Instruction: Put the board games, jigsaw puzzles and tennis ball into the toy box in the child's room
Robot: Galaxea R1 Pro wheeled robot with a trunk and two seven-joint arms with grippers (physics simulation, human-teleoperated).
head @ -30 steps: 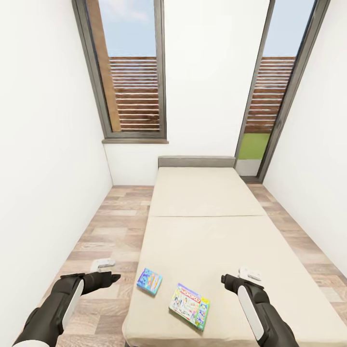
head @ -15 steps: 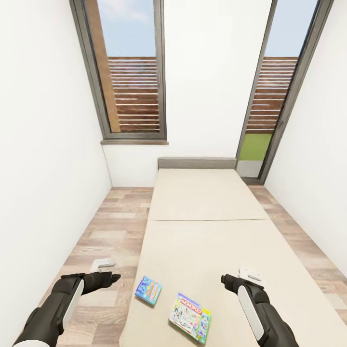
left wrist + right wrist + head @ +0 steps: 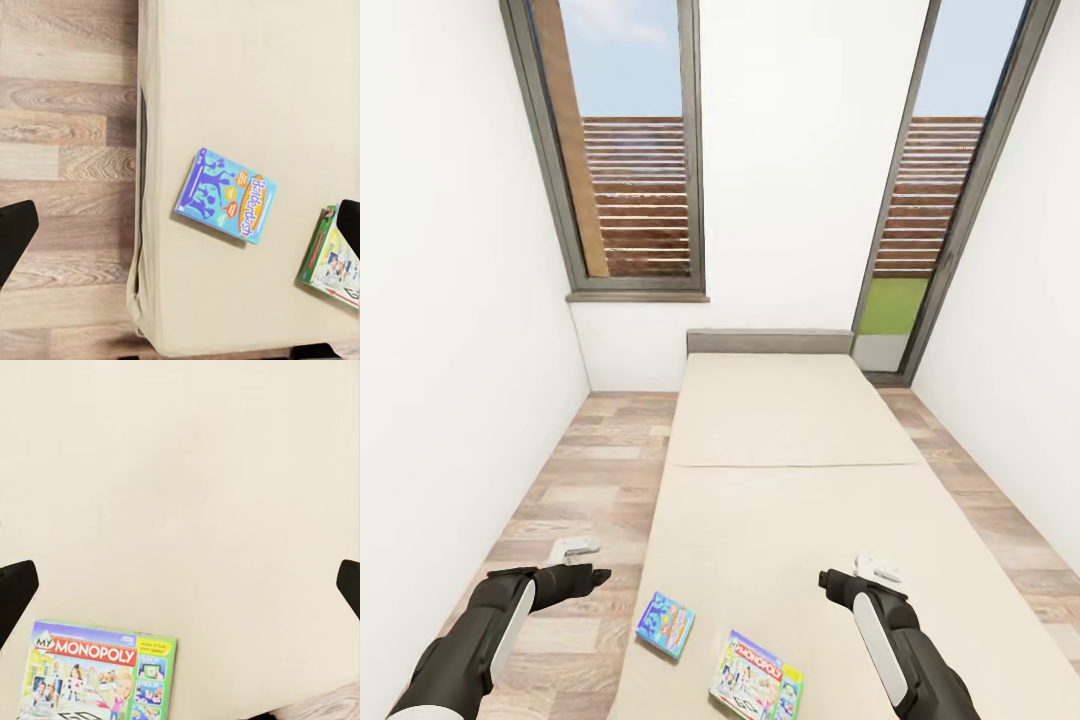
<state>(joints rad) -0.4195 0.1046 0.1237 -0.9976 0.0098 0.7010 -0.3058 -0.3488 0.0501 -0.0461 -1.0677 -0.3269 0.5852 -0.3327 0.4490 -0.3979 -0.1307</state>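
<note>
Two board games lie flat near the foot of the beige bed (image 3: pixel 790 520). The blue Balderdash box (image 3: pixel 665 624) (image 3: pixel 226 195) sits close to the bed's left edge. To its right is the green Monopoly box (image 3: pixel 755 677) (image 3: pixel 101 682). My left gripper (image 3: pixel 578 558) hovers over the floor left of the bed, open, its dark fingers (image 3: pixel 15 236) wide apart above the blue box. Over the mattress, right of the Monopoly box, my right gripper (image 3: pixel 875 572) is open and holds nothing. The table, toy box, puzzles and ball are out of view.
Wooden floor (image 3: pixel 575 470) runs along the bed's left side, with a narrower strip on the right. White walls close in on both sides. A tall window (image 3: pixel 630 150) and a glass door (image 3: pixel 920 200) stand behind the grey headboard (image 3: pixel 770 341).
The camera has moved forward towards the bed, so the bed and both board games sit lower in the view. Both arms keep their pose, grippers open.
</note>
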